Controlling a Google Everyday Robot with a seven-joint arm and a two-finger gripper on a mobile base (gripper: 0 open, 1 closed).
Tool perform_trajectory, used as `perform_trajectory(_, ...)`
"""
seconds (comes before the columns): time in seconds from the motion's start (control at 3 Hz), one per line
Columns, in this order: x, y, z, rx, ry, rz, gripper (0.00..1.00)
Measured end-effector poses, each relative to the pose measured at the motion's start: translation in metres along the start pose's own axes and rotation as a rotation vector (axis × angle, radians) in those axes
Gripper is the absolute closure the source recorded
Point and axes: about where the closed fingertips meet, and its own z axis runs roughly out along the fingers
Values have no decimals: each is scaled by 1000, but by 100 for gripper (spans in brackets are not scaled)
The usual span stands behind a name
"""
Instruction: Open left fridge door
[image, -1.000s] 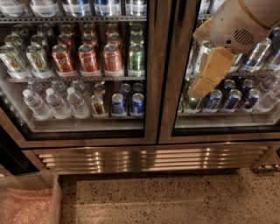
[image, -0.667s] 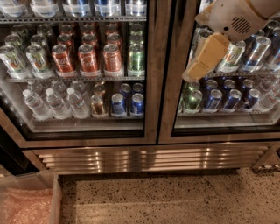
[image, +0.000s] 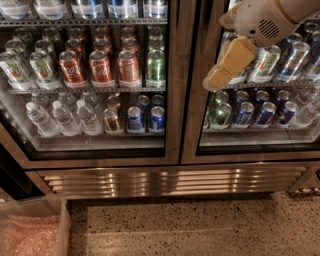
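Brushed bronze steel frames 2 glass doors side by side. The left fridge door fills the left and middle of the view, its right edge meeting the right door, and both sit flush and closed.

Behind the left glass, the front row of the middle shelf holds 3 red cola cans, 1 green can to their right and 2 white-green cans to their left. More cans stand behind them, too dim to count. On the shelf below are 3 water bottles, 1 gold can and 2 blue cans in front.

The tan gripper hangs in front of the right door's glass, near that door's left frame, slanting down to the left from the white arm housing. It is spread wide open, and it hides some of the cans behind it.

The top shelf is cut off by the upper edge. At the near left, 1 translucent bin is only partly in view.
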Motion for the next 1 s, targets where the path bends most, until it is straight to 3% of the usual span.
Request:
perform_trajectory(0.33,-32,-16,18,-4,-62,-53,0)
perform_trajectory(1.0,-36,-19,22,5,-78,-56,0)
